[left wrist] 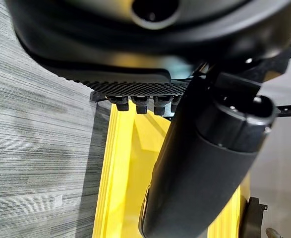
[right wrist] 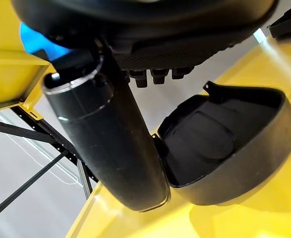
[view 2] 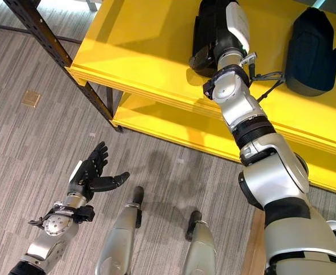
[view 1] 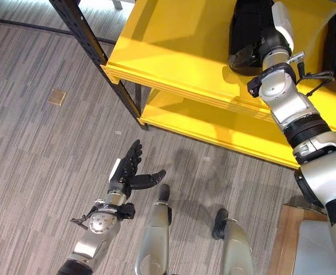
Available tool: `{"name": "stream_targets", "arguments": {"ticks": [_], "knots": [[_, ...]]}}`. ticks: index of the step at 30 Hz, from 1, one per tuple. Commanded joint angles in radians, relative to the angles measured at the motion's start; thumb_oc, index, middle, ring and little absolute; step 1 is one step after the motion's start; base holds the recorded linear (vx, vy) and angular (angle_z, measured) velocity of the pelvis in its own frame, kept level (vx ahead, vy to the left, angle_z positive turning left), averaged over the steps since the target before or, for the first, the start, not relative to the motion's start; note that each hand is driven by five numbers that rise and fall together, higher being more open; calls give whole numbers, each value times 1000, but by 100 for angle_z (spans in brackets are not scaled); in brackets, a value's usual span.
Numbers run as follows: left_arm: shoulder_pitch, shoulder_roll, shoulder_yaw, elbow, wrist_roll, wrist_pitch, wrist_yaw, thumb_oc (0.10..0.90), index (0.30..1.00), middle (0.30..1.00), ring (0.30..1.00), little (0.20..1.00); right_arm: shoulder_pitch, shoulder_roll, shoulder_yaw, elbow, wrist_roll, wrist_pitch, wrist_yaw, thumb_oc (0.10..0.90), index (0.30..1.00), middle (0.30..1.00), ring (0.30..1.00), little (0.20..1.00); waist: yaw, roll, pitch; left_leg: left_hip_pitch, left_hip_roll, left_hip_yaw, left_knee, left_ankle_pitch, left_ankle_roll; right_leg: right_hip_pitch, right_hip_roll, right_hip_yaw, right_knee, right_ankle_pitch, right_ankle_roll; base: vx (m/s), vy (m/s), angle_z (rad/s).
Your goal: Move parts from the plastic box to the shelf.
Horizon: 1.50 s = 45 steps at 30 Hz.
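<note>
A black shell-shaped part [right wrist: 219,144] lies hollow side up on the top yellow shelf [view 1: 173,51]. My right hand [view 1: 281,26] reaches over the shelf right at this part [view 2: 205,34]. Its fingers are straight and its thumb [right wrist: 110,144] stretches along the part's rim, curled round nothing. A second black part [view 2: 311,51] rests further right on the same shelf. My left hand [view 1: 130,172] hangs low over the floor at the lower left, fingers spread and empty, its thumb [left wrist: 204,168] straight.
A black steel upright [view 1: 93,46] carries the shelf's left corner. A lower yellow shelf [view 1: 213,126] sits underneath. A brass plate [view 1: 56,97] is set in the grey floor. A wooden board [view 1: 291,240] with a pale surface beside it lies at the lower right.
</note>
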Motion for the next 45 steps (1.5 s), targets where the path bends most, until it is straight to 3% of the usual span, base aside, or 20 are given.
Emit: {"name": "stream_targets", "arguments": {"ticks": [1, 15, 29, 45], "knots": [[4, 41, 58, -134, -20, -88, -12, 900, 1000, 1000, 1000, 1000, -223, -74, 47, -30, -54, -75, -35, 900, 1000, 1000, 1000, 1000, 5, -15, -56, 20, 85, -60, 80, -129, -32, 89, -25, 60, -138, 81, 24, 0, 0, 0], [11, 50, 61, -136, -24, -94, -16, 900, 1000, 1000, 1000, 1000, -277, -135, 97, 27, -82, -69, -47, 900, 1000, 1000, 1000, 1000, 5, -22, -59, 11, 85, -65, 80, -125, -34, 91, -22, 52, -137, 78, 27, 0, 0, 0], [33, 60, 72, -151, -20, -104, -26, 900, 1000, 1000, 1000, 1000, -335, -216, 226, 125, -228, -44, -36, 900, 1000, 1000, 1000, 1000, 23, -17, -51, -15, 82, -81, 97, -131, -32, 75, -19, 42, -116, 64, 27, 5, -5, 1], [40, 62, 82, -145, -32, -118, -28, 900, 1000, 1000, 1000, 1000, -360, -229, 272, 232, -226, -43, -25, 900, 1000, 1000, 1000, 1000, 44, -20, -47, -48, 68, -94, 84, -112, -32, 55, -19, 30, -121, 71, 26, 1, 0, 1]]}}
